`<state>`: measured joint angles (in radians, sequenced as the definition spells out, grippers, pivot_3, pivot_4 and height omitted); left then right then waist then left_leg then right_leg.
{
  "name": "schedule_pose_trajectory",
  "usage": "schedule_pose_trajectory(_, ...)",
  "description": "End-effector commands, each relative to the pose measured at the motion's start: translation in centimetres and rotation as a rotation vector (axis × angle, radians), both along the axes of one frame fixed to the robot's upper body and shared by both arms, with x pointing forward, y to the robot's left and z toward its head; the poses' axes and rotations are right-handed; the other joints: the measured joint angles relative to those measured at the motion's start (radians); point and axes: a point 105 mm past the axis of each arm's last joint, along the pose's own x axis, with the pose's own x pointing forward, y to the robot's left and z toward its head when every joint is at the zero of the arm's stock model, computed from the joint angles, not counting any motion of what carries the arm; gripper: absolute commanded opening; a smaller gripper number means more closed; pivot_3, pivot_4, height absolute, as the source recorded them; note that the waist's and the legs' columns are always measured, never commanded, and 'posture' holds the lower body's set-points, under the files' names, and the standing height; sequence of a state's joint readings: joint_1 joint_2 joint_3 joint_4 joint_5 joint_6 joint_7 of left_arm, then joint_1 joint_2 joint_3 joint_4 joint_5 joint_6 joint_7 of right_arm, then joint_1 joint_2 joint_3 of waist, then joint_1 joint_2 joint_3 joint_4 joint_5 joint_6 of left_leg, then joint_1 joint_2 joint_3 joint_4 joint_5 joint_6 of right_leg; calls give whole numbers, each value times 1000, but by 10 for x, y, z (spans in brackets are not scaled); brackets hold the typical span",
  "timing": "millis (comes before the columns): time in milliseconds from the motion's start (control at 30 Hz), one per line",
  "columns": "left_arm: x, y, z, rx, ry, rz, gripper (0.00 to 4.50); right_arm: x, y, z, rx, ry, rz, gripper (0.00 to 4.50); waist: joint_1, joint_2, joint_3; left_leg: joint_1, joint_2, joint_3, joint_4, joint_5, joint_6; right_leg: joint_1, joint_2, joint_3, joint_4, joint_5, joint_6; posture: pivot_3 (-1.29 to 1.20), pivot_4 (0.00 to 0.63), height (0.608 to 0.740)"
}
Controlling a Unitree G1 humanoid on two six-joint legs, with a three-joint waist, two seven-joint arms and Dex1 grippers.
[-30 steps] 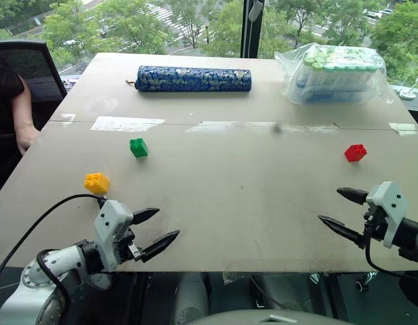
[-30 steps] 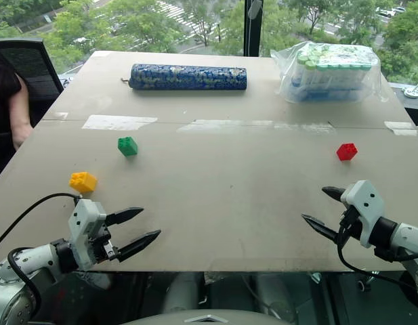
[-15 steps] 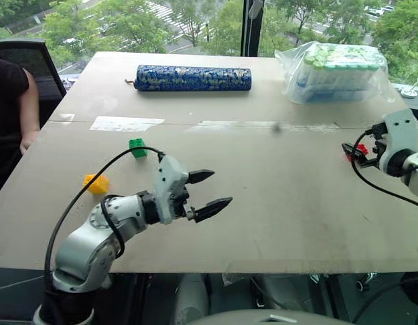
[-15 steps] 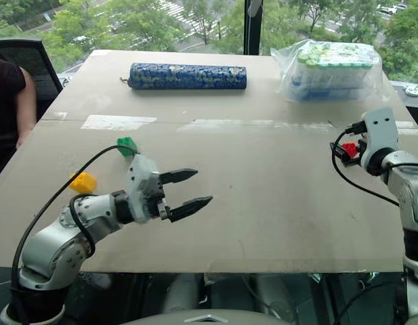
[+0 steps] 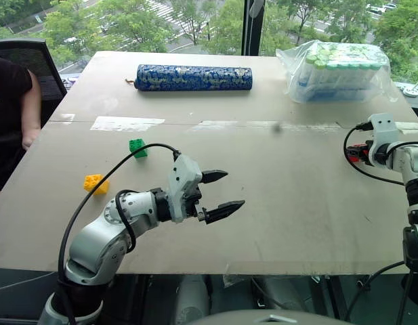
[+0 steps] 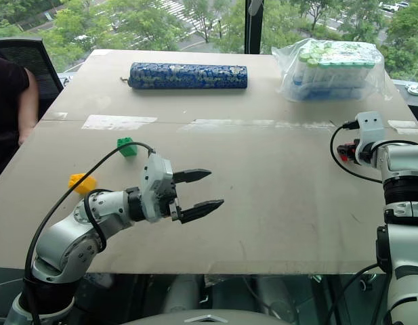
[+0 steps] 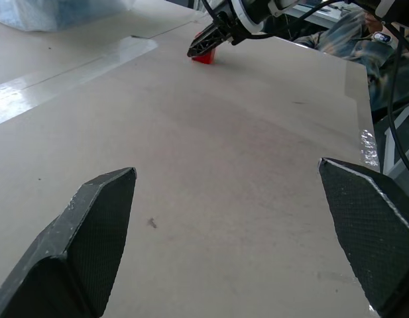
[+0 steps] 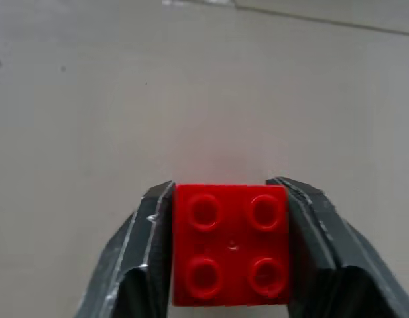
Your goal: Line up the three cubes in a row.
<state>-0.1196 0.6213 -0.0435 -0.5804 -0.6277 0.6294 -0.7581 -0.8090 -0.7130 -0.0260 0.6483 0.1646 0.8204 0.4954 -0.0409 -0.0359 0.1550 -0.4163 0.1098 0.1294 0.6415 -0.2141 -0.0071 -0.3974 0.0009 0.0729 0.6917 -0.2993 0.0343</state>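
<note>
The red cube (image 8: 231,245) sits squeezed between the two fingers of my right gripper (image 5: 351,153), which is shut on it at the table's right side; the left wrist view also catches the red cube (image 7: 204,56) under those fingertips. The green cube (image 5: 137,147) rests on the left half of the table, and the yellow-orange cube (image 5: 94,183) lies nearer and further left. My left gripper (image 5: 223,192) hovers open above the table's near middle, to the right of both cubes, with nothing between its fingers.
A long blue patterned cylinder (image 5: 194,78) lies across the far side. A clear bag of green-capped tubes (image 5: 337,71) stands at the far right. Tape strips (image 5: 126,124) cross the table's (image 5: 276,203) middle. A person's arm (image 5: 29,108) and a chair are at the left edge.
My right gripper reached forward to the red cube and shut on it. My left gripper rose and swung right over the table, still open.
</note>
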Motion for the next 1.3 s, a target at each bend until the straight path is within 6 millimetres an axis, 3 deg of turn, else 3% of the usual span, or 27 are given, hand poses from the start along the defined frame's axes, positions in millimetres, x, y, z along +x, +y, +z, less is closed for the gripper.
schedule_pose_trajectory(33, -8, -5, 15, -17, -62, -13, 4500, 0, 1, 17, -32, -38, 73, 1380, 0, 1, 0, 0, 0, 0, 0, 0, 0, 0, 0, 0, 0, 0, 0, 0, 150, 740)
schedule_pose_trajectory(100, -10, -4, 19, -21, -64, -6, 4500, -4, 18, 27, -41, -77, 221, 1380, 1, 1, 1, 0, 0, 0, 0, 0, 0, 0, 0, 0, 1, 0, 0, 0, 150, 740)
schedule_pose_trajectory(233, -11, 1, 23, -10, -67, 7, 4500, -26, 81, 44, 18, -139, 585, 1380, -3, 4, 2, 0, 0, -1, 0, 0, 0, 0, 0, -1, 1, 0, 1, 0, 150, 740)
schedule_pose_trajectory(300, -12, 6, 24, 3, -59, 8, 4500, -45, 124, 48, 2, -160, 827, 1380, -4, 5, 2, 1, 0, -1, 0, 0, 0, 0, 1, 0, 2, 0, 1, 0, 150, 740)
schedule_pose_trajectory(400, -12, 14, 21, 45, -48, 0, 4500, -65, 169, 34, -99, -129, 1093, 1380, -1, 5, 2, 1, 0, -2, 0, 0, 0, 0, 1, -1, 2, 0, 1, 0, 150, 740)
schedule_pose_trajectory(533, -15, 28, 21, 87, -40, 0, 4500, -63, 198, 24, -221, -121, 1236, 1380, 0, 5, 2, 0, 0, -2, 2, 0, 0, 1, 0, -2, 2, 0, 0, 0, 150, 740)
schedule_pose_trajectory(800, -34, 46, 13, 141, 1, -21, 4500, -59, 215, 17, -261, -102, 1357, 1380, 4, 5, 2, 0, 0, -1, 2, 0, 0, 0, -1, -3, 1, -1, 0, 0, 150, 740)
schedule_pose_trajectory(1300, -44, 52, 4, 129, 20, 4, 4500, -38, 229, 13, -250, -61, 1437, 1380, 0, 5, 2, 0, 0, -1, 2, -1, 2, 0, -2, -3, 2, -1, -1, 0, 150, 740)
